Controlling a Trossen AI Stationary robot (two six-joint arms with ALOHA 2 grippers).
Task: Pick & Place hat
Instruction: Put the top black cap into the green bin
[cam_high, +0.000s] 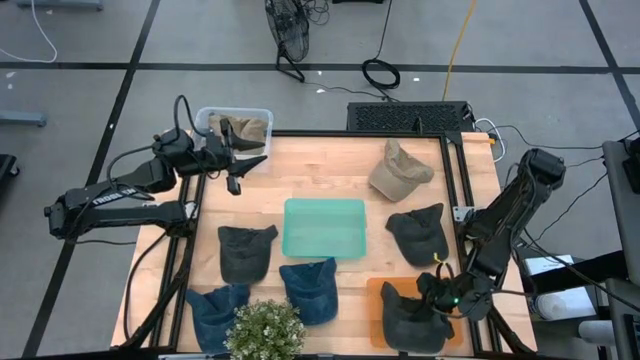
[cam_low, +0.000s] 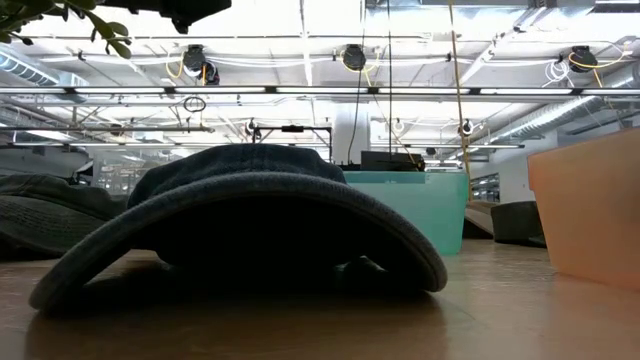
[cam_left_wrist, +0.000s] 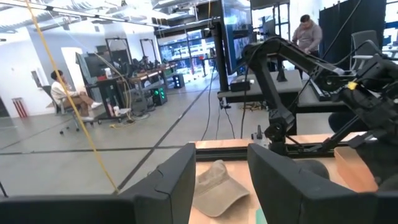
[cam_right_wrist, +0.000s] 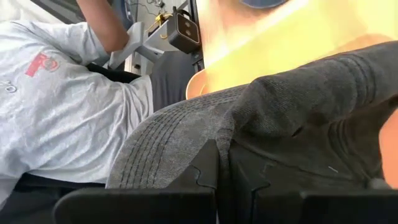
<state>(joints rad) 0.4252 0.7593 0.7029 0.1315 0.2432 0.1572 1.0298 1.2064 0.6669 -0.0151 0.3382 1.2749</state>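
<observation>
Down at the near right corner of the table, my right gripper (cam_high: 440, 295) is clenched, its fingers pressed together against the dark grey hat (cam_high: 412, 318) lying in the orange tray (cam_high: 376, 292); the hat's fabric is pinched between them. I judge it sits low there because that tray is where this hat belongs, so the placing looks nearly finished. My left gripper (cam_high: 238, 158) waits with fingers parted and empty beside the clear bin (cam_high: 262, 113) at the far left corner, well apart from the tan hat (cam_high: 398, 170).
</observation>
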